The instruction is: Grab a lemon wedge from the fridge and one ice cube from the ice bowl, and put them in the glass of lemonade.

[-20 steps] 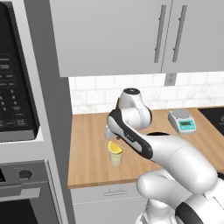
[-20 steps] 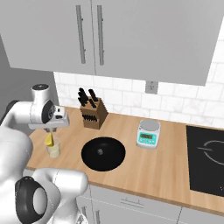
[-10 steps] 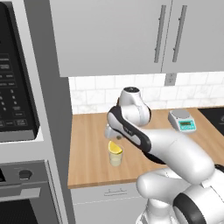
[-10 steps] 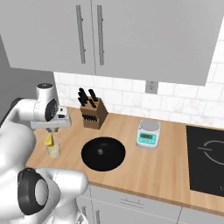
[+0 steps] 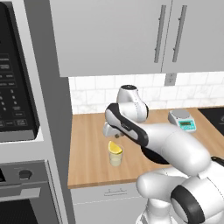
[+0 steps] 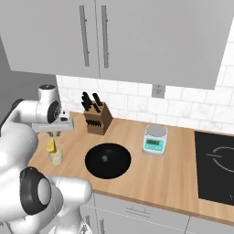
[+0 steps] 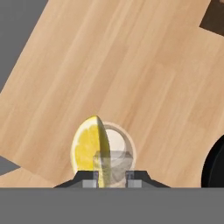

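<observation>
The wooden counter (image 6: pixel 151 176) runs under me, with the black ice bowl (image 6: pixel 108 160) on it, right of the glass (image 6: pixel 55 156). That glass stands directly below my pincer (image 7: pixel 111 175). The lemon wedge (image 7: pixel 90 148) sits in the glass, poking above its rim. My pincer is pinched narrow on a clear ice cube (image 7: pixel 111 165) over the glass.

Place: a home kitchen
Signs: wooden counter (image 6: pixel 151 178), tiled wall (image 6: pixel 183 107), grey cupboards (image 6: pixel 137 36), knife block (image 6: pixel 97 119), kitchen scale (image 6: pixel 154 139), stovetop (image 6: pixel 215 167), microwave (image 5: pixel 15 83), oven (image 5: pixel 24 192)
</observation>
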Robot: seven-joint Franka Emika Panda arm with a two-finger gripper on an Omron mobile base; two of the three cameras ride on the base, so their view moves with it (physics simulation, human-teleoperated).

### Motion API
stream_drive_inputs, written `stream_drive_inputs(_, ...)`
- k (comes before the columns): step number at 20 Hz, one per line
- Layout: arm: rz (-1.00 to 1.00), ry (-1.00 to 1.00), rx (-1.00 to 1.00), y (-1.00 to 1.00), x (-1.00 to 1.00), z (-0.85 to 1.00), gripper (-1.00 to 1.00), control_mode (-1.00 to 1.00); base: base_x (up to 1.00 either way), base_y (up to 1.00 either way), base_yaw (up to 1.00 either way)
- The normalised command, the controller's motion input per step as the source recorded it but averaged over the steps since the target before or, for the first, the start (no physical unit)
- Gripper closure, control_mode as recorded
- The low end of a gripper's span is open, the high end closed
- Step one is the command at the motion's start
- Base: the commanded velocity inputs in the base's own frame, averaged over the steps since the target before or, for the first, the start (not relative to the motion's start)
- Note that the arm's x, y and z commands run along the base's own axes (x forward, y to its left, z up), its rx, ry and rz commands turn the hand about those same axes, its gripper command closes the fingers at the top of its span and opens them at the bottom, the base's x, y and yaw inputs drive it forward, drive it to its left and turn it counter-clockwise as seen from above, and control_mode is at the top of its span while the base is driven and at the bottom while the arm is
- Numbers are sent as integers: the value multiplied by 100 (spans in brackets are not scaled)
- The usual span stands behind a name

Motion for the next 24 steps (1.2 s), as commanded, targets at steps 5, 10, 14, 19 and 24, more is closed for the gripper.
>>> stream_drive_inputs(5,0,0,0,-1,0,-7,100,-100,0,0,0)
stream_drive_inputs(10,0,0,0,0,0,-9,100,-100,0,0,0)
stream_drive_inputs(14,0,0,0,0,0,0,-100,-100,0,0,0)
stream_drive_inputs(19,0,0,0,0,0,0,-100,-100,0,0,0)
stream_drive_inputs(24,0,0,0,0,0,0,-100,-100,0,0,0)
